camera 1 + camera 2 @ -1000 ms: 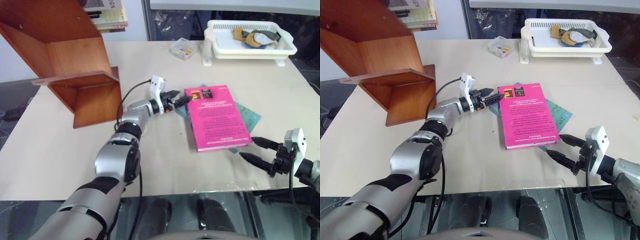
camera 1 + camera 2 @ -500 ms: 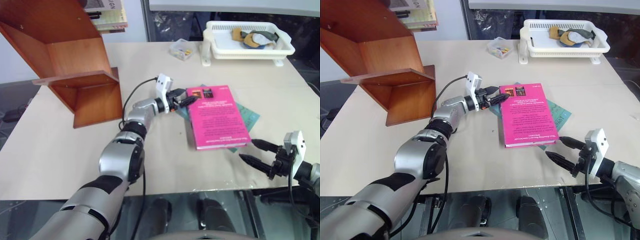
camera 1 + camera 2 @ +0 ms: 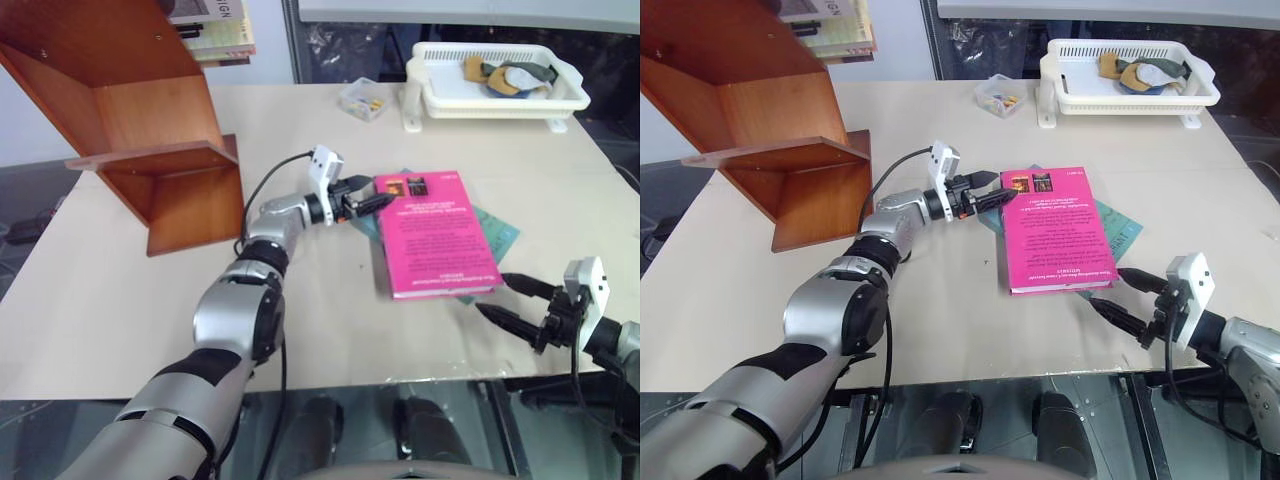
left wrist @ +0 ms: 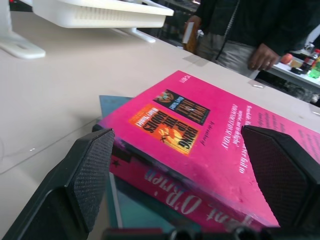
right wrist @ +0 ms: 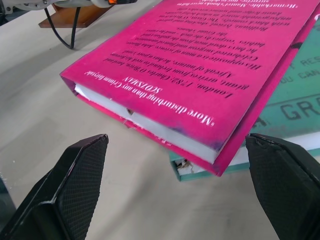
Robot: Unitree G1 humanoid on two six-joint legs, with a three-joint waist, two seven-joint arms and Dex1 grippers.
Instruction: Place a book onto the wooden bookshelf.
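Nothing's shelved yet — your book (image 3: pixel 432 233) lies mid-desk, well apart from the bookshelf (image 3: pixel 150 140). Left gripper (image 3: pixel 366 203) gapes at its corner, seemingly not touching; right gripper (image 3: pixel 512 300) wide, empty.

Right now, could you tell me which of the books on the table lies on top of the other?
The pink book lies on top, back cover up with small pictures near one edge. The teal book is under it, showing past its edges.

Pink book (image 3: pixel 432 234) flat on teal book; wooden bookshelf (image 3: pixel 130 110) well apart
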